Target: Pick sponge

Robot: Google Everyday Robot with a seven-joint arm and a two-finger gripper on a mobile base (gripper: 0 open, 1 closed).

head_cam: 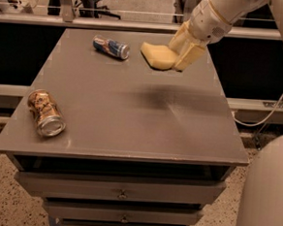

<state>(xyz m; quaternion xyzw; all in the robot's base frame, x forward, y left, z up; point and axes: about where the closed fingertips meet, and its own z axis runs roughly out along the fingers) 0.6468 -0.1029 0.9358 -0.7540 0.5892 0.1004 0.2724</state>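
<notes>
Sponge (pixel 156 55) in my grip: my pincer (pixel 174 58) is pinching it by its right end, 1 padded finger behind it and the other in front, both fingers (pixel 190 54) pressed against the foam. The sponge is pale yellow and thick, with rounded corners, and it sticks out to the left of the fingers, roughly level. It hangs over the back right part of the table (pixel 130 133). A soft dark shadow (pixel 164 97) lies on the grey top nearer the front, apart from the sponge, so the sponge looks to be off the surface rather than resting on it. My arm (pixel 221 13) comes in from the upper right corner, white, slanting down to the pincer.

2 cans lie on their sides on the table. The blue can (pixel 111 47) is at the back, just left of the sponge but not touching it. The brown can (pixel 46 113) is near the front left edge, its silver end turned toward the front — well apart from everything else. Below the tabletop, drawers (pixel 121 189) are stacked, each with a small knob in the middle. Behind the table runs a pale ledge (pixel 113 24).
</notes>
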